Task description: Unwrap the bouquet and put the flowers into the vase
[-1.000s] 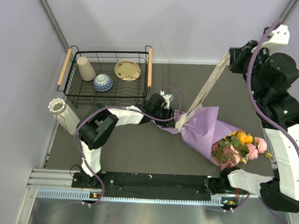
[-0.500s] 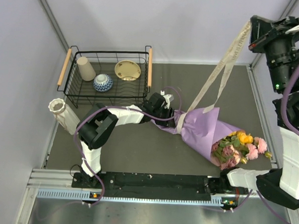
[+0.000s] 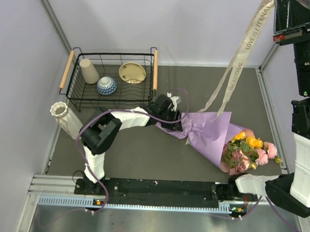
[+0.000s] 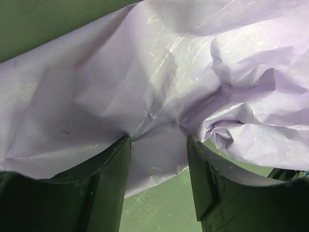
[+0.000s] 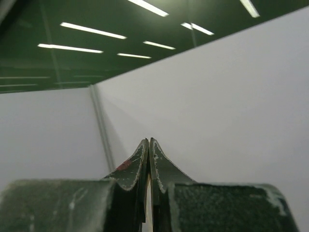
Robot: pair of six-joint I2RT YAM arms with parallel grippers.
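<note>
The bouquet [image 3: 208,135] is lying flat on the table [image 3: 143,156] in the top view. Its long axis is running from the narrow wrapped neck near the middle down to the flowers [image 3: 248,151] at the lower right, close to the right arm's base. The left gripper [image 3: 173,119] is sitting right at that neck, reaching in from the left. The cream ribbon [image 3: 240,58] is rising from just beside the neck, up and to the right, to the right gripper [image 3: 275,5] high at the frame's top edge. Whether any loop is holding on the paper I cannot tell. The vase [image 3: 65,117] is standing well apart at the far left, beyond the left arm's elbow – so the left arm is the nearer one to both neck and vase.

In the left wrist view the two fingers [image 4: 113,166] are standing partway apart with the lilac paper lying beyond their tips, not gripped between them. That reads as an empty hand, not a pinch on the wrapping.

In the right wrist view the jaws are pressing flat together, pointing up at wall and ceiling. The ribbon itself is not showing here, but the top view is placing its upper end at these fingertips – I judge it held
</note>
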